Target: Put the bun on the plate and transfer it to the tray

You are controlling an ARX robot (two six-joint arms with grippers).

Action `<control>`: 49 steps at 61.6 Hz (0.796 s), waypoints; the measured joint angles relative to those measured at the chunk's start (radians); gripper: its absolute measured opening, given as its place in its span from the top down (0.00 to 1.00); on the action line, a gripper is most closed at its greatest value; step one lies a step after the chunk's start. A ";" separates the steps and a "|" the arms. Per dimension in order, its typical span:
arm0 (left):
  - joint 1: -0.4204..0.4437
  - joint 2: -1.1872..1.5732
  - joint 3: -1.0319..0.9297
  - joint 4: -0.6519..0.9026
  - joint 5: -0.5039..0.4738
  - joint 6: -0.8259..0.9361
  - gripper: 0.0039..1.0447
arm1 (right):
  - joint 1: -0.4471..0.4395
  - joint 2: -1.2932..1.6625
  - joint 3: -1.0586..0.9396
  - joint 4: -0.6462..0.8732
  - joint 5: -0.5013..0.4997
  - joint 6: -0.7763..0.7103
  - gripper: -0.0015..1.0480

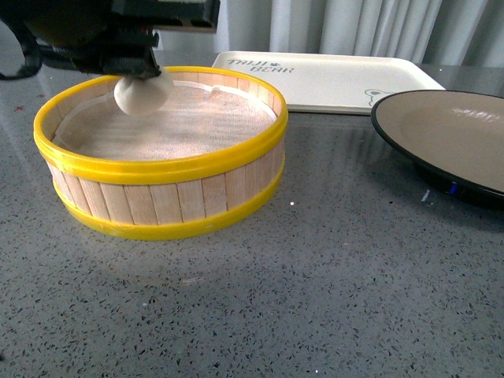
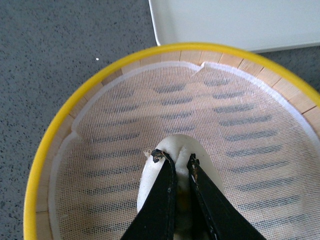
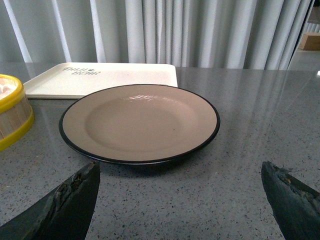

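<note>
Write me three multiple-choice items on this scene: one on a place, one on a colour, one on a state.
1. The wide round taupe-brown plate has a rim that is: A yellow; B black; C white.
2. The small cream-white pleated bun is: A on the plate; B on the rectangular cream-white tray; C in the left gripper, over the yellow-rimmed wooden steamer basket.
3. The right gripper is: A open; B shut on the plate; C shut on the bun.
Answers: 1 B, a black edge rings it; 2 C, the gripper pinches it above the basket's cloth; 3 A, its jaws stand wide apart.
</note>
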 joint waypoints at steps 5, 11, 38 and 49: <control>0.002 -0.015 0.019 -0.009 0.002 0.005 0.96 | 0.000 0.000 0.000 0.000 0.000 0.000 0.08; -0.009 -0.024 0.062 -0.018 0.010 0.007 0.96 | 0.000 0.000 0.000 0.000 0.000 0.000 0.08; -0.196 0.176 0.380 -0.024 0.055 0.034 0.96 | 0.000 0.000 0.000 0.000 0.000 0.000 0.08; -0.273 0.328 0.548 -0.041 0.092 0.082 0.96 | 0.000 0.000 0.000 0.000 0.000 0.000 0.08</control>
